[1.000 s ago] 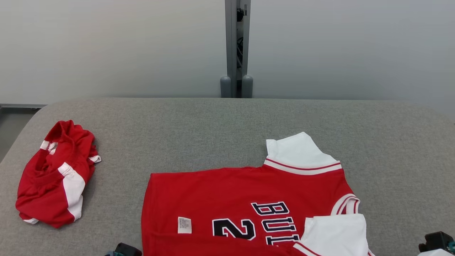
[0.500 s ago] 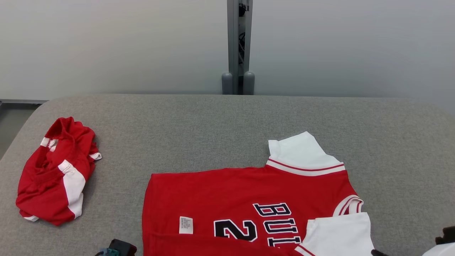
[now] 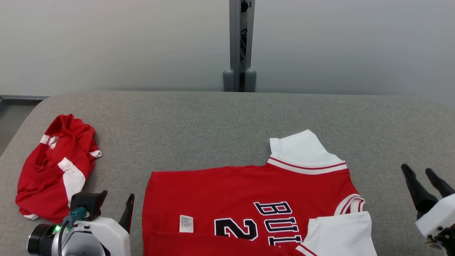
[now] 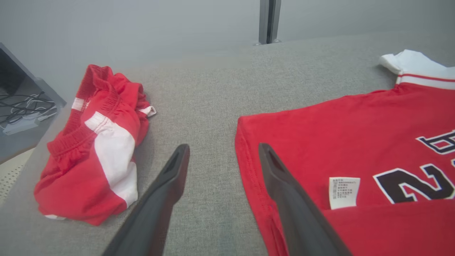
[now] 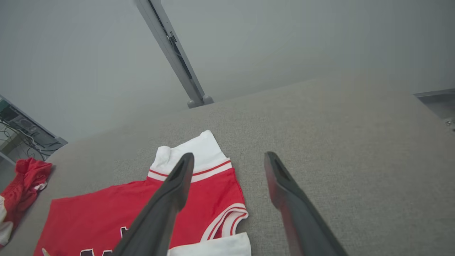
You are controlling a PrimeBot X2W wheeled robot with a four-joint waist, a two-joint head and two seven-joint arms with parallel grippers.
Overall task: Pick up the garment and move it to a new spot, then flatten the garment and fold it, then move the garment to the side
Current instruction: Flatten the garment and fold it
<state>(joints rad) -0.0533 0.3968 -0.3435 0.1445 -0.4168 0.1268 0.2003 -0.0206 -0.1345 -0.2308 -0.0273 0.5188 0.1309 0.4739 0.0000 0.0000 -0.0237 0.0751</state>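
Red jersey [image 3: 245, 199] lies flat on the grey counter [image 3: 199, 124], near of centre and toward the right. Dark lettering and a numeral face up. One white sleeve [image 3: 302, 151] points to the far side; a second white sleeve [image 3: 337, 233] lies folded over the near right corner. A small white care label [image 3: 185, 224] sits near the left hem, and a fold line runs along the near edge just below it.

Left gripper [image 3: 117, 196]: fingers spread, nothing between them, just left of the jersey's hem. In the left wrist view one finger lies over the hem edge (contact with the cloth cannot be told).

Right gripper [image 3: 417, 170]: fingers spread and empty, over bare counter to the right of the jersey, apart from it.

Crumpled red-and-white shorts [image 3: 53, 170] sit at the far left. A grey post [image 3: 241, 42] stands against the far wall.
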